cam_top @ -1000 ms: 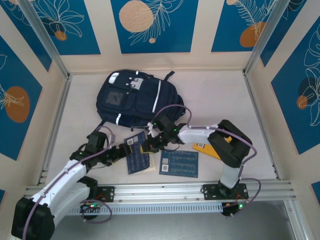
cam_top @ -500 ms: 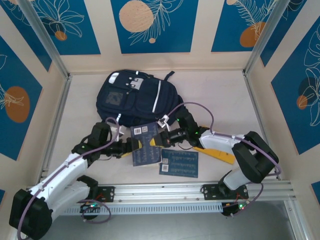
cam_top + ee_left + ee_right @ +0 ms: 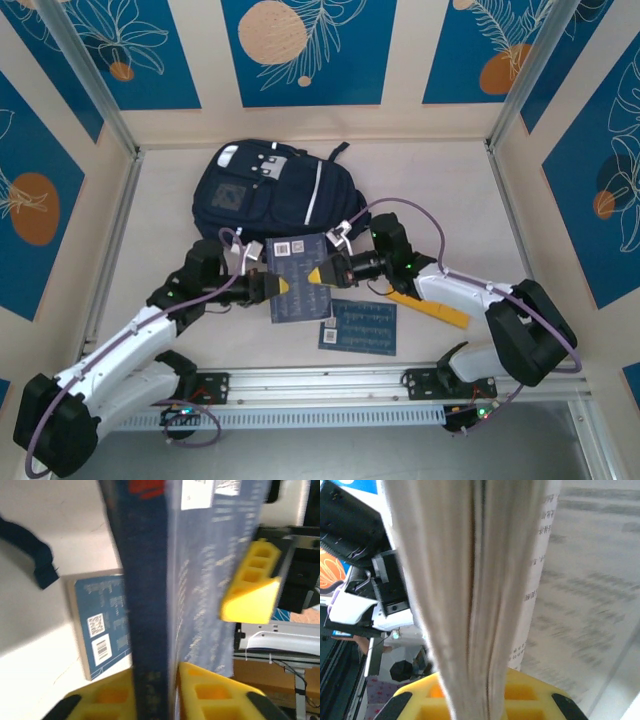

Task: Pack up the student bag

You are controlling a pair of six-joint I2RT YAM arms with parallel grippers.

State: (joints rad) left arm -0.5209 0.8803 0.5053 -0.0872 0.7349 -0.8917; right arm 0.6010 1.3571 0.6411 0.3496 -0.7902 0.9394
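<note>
**Entry 1: blue book**. It has a dark-blue cover with white label patches and a pale, fibrous page block. It appears lifted off the table, cover facing up, between the two arms. The left end effector pinches the spine side, with a yellow ribbed pad on each cover. The right end effector pinches the page edge the same way.

**Entry 2: student bag**. It is soft navy fabric with thin white stripes and white patches, lying flat at the back of the table, just beyond the held book. We cannot tell whether a zip is open.

**Entry 3: second blue book**. It lies flat near the front.

**Entry 4: yellow flat item**. It lies beside the right arm.

**Handling note (our judgement).** We read this as a hand-over.
- One grip should stay firm until the other lets go.
- The cover looks smooth and may slip.
- The book should be kept level so the pages stay closed.
- It should go into the limp bag spine first.
</note>
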